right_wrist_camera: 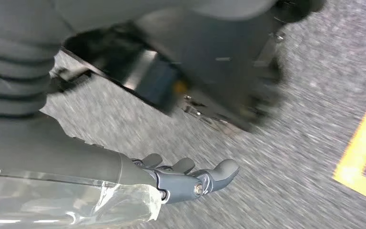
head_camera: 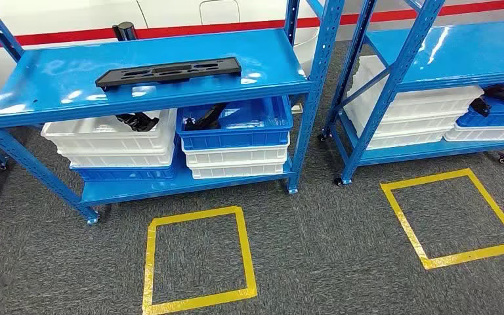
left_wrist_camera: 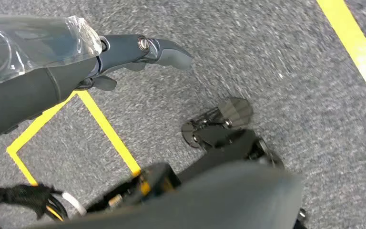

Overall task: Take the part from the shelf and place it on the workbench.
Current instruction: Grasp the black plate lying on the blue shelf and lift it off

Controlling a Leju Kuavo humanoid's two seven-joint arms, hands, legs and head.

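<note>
Shelving ahead, blue steel, two units side by side! On the left unit's blue top shelf (head_camera: 59, 79) lies the long flat black plastic part (head_camera: 168, 72), out in the open and flat on the deck, an easy reach from the front, I'd say. Under it, stacked white plastic crates (head_camera: 108, 141) and a blue plastic crate (head_camera: 236, 128) hold more dark pieces. On the grey carpet in front sits a yellow tape square (head_camera: 199, 259), likely a standing mark; a second yellow tape square (head_camera: 455, 218) fronts the right unit. Both arms hang low over the carpet: the left hand (left_wrist_camera: 138, 52) holds nothing, fingers loosely extended; the right hand (right_wrist_camera: 190, 176) likewise empty, fingers loosely apart. Nothing picked yet; no desk in sight.
</note>
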